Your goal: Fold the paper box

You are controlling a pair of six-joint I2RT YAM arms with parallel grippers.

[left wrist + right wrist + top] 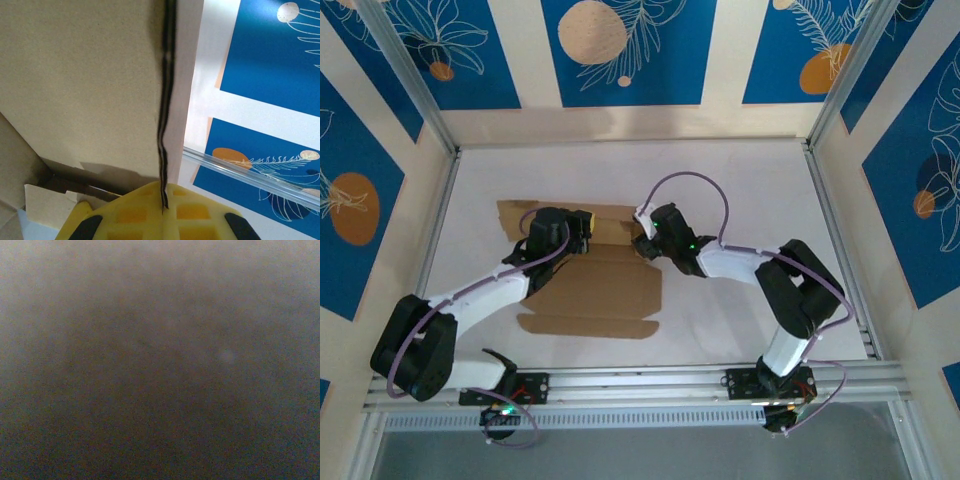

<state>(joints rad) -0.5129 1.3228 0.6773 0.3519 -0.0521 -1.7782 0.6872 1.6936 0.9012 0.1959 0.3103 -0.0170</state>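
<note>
The paper box [590,290] lies partly flat on the white table [740,190], left of centre, with its far panels raised. My left gripper [582,225] reaches over the far part of the box. In the left wrist view its yellow pads [125,215] are pressed together on the edge of an upright cardboard panel [80,75], so the left gripper [165,205] is shut on it. My right gripper [645,240] sits against the box's far right side, and its jaws are hidden there. The right wrist view is a dark brown blur, too close to tell what it is.
Aluminium frame rails [835,250] border the table left and right, with the base rail [640,382] across the front. Blue patterned walls [620,50] enclose the cell. Bare table lies to the right of the box and behind it.
</note>
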